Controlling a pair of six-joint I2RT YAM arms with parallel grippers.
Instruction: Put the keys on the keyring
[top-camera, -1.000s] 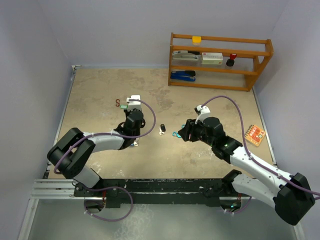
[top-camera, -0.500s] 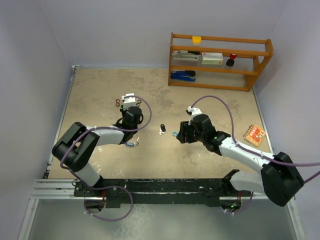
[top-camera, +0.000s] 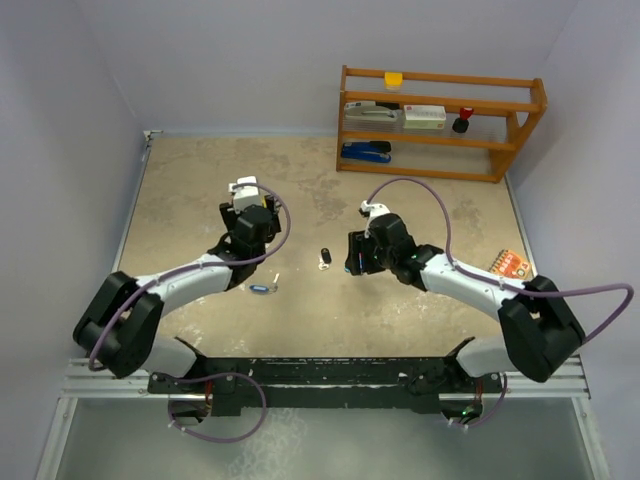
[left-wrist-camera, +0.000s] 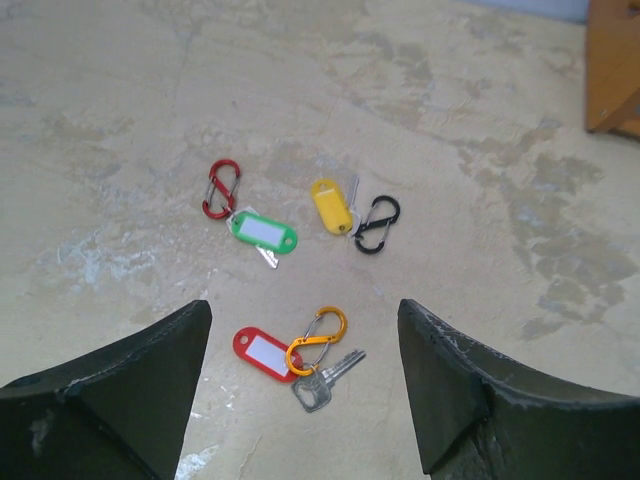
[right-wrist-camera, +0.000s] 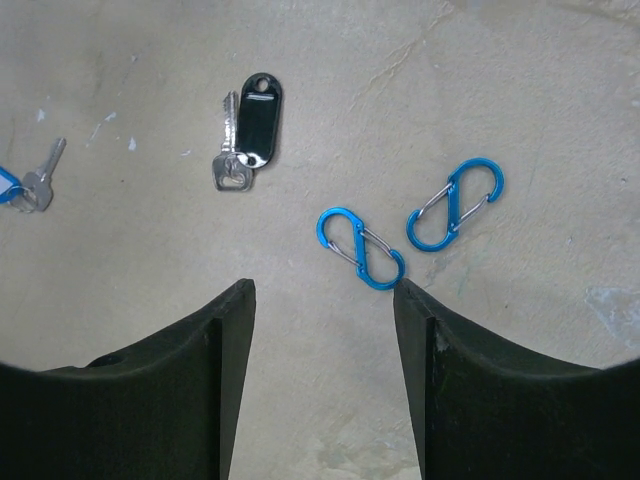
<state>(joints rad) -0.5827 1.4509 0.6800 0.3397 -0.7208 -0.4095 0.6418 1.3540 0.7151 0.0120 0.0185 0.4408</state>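
Note:
In the left wrist view my left gripper (left-wrist-camera: 303, 305) is open and holds nothing. Between its fingers, on the table, lies a red-tagged key (left-wrist-camera: 262, 354) that looks linked to an orange S-shaped clip (left-wrist-camera: 318, 338). Beyond lie a green-tagged key (left-wrist-camera: 264, 232), a red clip (left-wrist-camera: 221, 188), a yellow-tagged key (left-wrist-camera: 330, 204) and a black clip (left-wrist-camera: 377, 223). My right gripper (right-wrist-camera: 322, 285) is open over bare table. Two blue clips (right-wrist-camera: 361, 248) (right-wrist-camera: 455, 203) lie just ahead of it, the nearer by its right fingertip. A black-tagged key (right-wrist-camera: 255, 125) lies farther off. A blue-tagged key (top-camera: 263, 289) lies loose near the left arm.
A wooden shelf (top-camera: 440, 120) with staplers and small items stands at the back right. A small orange card (top-camera: 510, 266) lies by the right edge. The table's raised rim (top-camera: 140, 200) runs along the left side.
My left gripper opened and drew back up-left over the group of keys. My right gripper shifted left toward the blue clips and widened slightly.

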